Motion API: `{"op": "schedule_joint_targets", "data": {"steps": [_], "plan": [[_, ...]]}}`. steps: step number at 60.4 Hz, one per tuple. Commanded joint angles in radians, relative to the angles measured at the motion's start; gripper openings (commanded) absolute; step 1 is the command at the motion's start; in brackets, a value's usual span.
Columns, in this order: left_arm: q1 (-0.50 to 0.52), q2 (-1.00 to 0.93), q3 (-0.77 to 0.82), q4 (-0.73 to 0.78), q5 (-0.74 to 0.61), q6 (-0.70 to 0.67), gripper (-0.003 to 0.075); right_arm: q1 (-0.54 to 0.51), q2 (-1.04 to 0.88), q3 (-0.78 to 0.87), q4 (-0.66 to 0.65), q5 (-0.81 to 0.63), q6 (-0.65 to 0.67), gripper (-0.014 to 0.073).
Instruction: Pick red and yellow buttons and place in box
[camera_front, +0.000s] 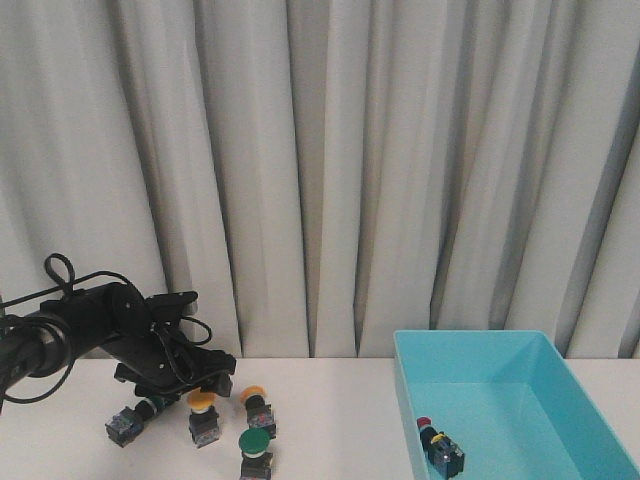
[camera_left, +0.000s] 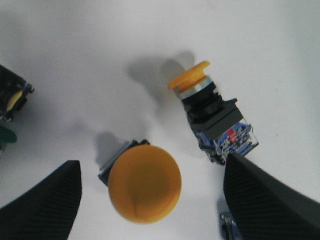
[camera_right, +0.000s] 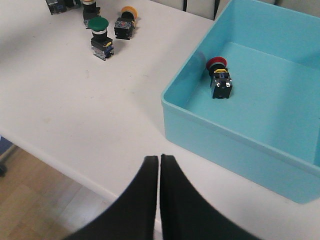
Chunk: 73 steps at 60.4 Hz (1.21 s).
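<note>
We list, lower left of the front view, the left gripper (camera_front: 200, 385) on its black arm, low over a cluster of buttons on the white bench (camera_front: 330, 420). In the left wrist view its jaws stand wide apart, two dark fingers (camera_left: 35, 205) flanking an upright yellow button (camera_left: 145, 182) seen cap-on, untouched by either. Just beside it lies a second yellow button (camera_left: 210, 115) on its side, cap toward the upper middle of the frame, its blue-and-red terminal end near the right-hand finger.

In the front view we count the two yellow buttons side by side, a green button (camera_front: 256, 452) below them at the lower edge, and a further dark button body (camera_front: 124, 426) at the far left; its cap colour we cannot tell.

The box (camera_front: 560, 360), turquoise, fills the lower right of the front view, well apart from the cluster. Inside, by its left wall, lies one red button (camera_right: 219, 75) on its side.

The right gripper (camera_right: 159, 165) shows at the lower centre of the right wrist view, jaws pressed together with nothing between them, above the bench edge.
</note>
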<state>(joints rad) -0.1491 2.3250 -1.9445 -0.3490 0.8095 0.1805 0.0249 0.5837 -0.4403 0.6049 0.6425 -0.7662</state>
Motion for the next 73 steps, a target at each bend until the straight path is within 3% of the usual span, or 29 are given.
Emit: {"op": "schedule_joint_targets", "data": {"steps": [1,45,56,73], "plan": [[-0.004,-0.057,-0.031,-0.039,-0.047,0.0,0.0571,-0.004,0.001,-0.027,0.024,-0.044,-0.009,-0.0004],[-0.003,-0.023,-0.031,-0.039,-0.044,0.0,0.0516,-0.004,0.001,-0.027,0.024,-0.044,-0.009,-0.0004],[-0.003,-0.023,-0.031,-0.039,-0.043,0.0,0.0415,-0.004,0.001,-0.027,0.024,-0.045,-0.009,-0.0004],[-0.003,-0.023,-0.031,-0.039,-0.043,0.0,0.0185,-0.004,0.001,-0.027,0.024,-0.046,-0.009,-0.0004]]}}
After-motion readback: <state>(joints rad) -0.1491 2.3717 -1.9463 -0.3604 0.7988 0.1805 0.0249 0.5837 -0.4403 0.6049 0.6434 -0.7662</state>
